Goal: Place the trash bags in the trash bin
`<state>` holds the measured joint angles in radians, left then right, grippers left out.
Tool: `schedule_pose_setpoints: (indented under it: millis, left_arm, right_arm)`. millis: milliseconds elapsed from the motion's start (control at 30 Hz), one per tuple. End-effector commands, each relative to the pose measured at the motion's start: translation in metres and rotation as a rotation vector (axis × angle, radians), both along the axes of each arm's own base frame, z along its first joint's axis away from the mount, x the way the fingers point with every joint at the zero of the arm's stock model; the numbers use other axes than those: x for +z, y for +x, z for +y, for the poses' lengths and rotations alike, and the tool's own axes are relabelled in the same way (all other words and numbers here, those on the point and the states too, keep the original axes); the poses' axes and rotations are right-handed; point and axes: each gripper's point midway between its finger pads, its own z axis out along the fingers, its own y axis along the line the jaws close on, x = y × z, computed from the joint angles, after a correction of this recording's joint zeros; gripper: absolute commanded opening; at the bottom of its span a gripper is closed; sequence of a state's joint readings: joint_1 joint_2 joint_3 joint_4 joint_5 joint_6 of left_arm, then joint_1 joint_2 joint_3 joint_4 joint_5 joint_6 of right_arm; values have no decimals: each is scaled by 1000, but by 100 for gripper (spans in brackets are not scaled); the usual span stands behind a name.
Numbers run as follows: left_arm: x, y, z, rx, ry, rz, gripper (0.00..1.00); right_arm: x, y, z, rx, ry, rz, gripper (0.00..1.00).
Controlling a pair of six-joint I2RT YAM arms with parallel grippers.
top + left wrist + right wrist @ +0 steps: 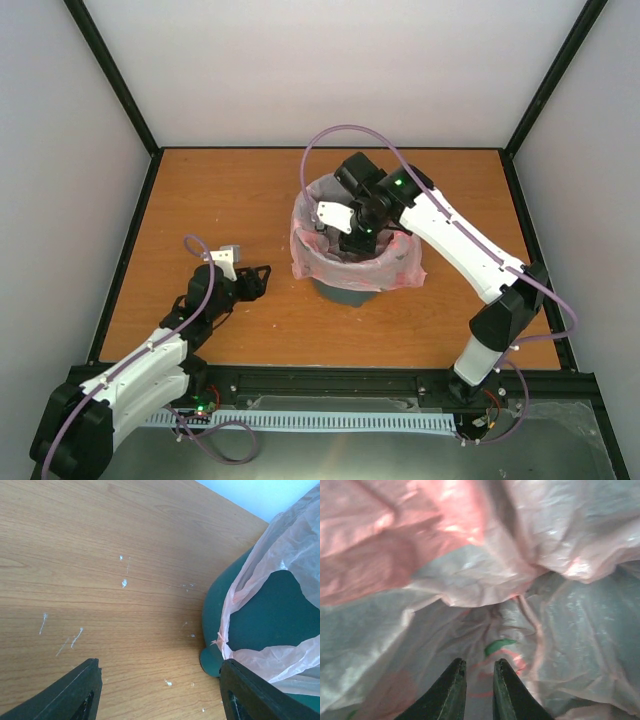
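Wooden tabletop [200, 200], white walls. Trash bag [400, 262]: pink film lining the trash bin [345, 292], hem draped over its rim. Right gripper [479, 664]: inside the bin, fingers nearly pressed together, nothing between. Advice: press the film down gently and leave the hem seated. Left gripper [160, 666]: beside the bin's base, spread, empty. The right wrist and top external views show the bin's interior.

Orange-brown wood-grain table [200, 200], flat and matte. Standing directly on it, near the middle and a touch toward 3 o'clock: the teal trash bin [345, 292], upright, narrow base on the board. Toward 9 o'clock from the bin, close to its foot: small white specks [124, 583] and faint pale scratches [75, 637] in the wood.
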<state>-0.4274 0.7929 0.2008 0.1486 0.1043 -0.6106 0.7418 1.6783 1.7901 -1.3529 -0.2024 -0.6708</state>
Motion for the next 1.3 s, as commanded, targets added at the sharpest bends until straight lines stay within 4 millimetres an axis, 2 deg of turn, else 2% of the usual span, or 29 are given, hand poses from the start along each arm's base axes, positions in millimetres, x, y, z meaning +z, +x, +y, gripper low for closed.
schedule_pose_setpoints:
  millis: [0,167,233,433,667,900,1033,1267]
  left_arm:
    - [3,2,0,-7,13,-27,66]
    - [3,1,-2,-14,6,-28,66]
    - [3,1,-2,-16,6,-28,66]
    - [5,1,-2,-17,6,-33,66]
    - [4,1,-1,-9,8,-34,66]
    - [3,1,-1,-9,9,-29,66]
    - [3,1,-1,-11,8,-29,66]
    - [4,1,-1,-14,7,-33,66]
  right_arm:
    - [-1,33,2,-81,-26,-77,18]
    - [0,64,-11,-152,-22,-95,17]
    - [-8,71,-17,-163,-44,-84,16]
    - [-60,59,-27,-119,-146,22,15]
    - [-119,47,-36,-107,-237,65,14]
    - [-151,41,-42,-111,-272,85,13]
    - [-152,41,-43,-114,-274,85,13]
    - [-104,46,-35,-113,-191,13,11]
